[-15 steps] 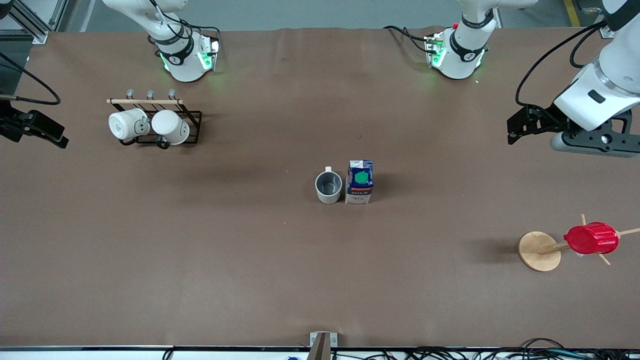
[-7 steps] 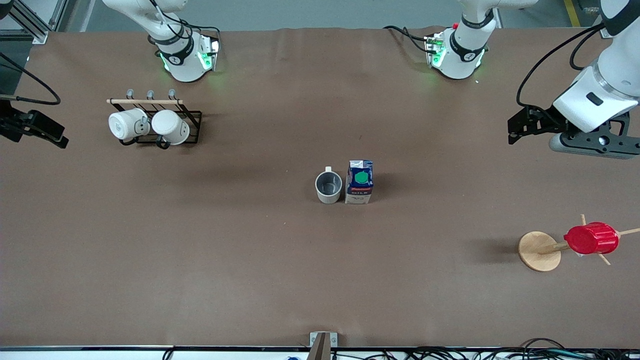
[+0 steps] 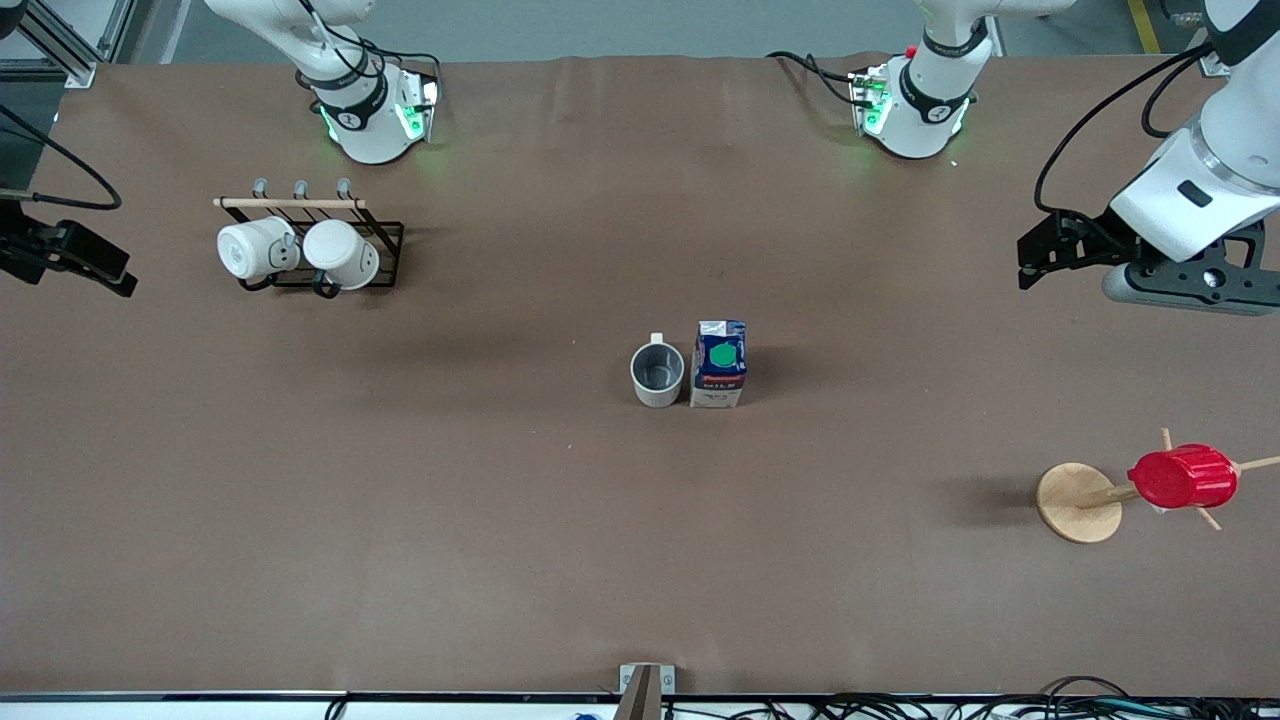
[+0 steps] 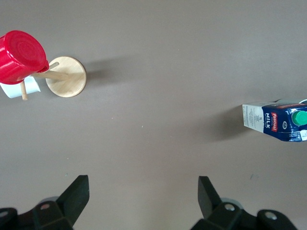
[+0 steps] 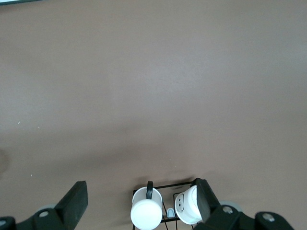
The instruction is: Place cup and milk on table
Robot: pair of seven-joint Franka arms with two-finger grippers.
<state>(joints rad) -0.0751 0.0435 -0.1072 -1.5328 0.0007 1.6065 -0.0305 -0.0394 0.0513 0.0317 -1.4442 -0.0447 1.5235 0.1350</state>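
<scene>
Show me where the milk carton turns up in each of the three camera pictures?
Front view: the milk stands mid-table, beside the cup.
Left wrist view: the milk sits at the picture's edge, partly cut off.
Right wrist view: not in it.
Shared landmark: the red cup on its wooden stand.

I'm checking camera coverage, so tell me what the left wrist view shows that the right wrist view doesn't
Only the left wrist view shows the milk, the red ribbed cup on its wooden peg stand, and the open left gripper. Only the right wrist view shows two white mugs on a black wire rack, plus the open right gripper. Both show the bare brown table.
</scene>
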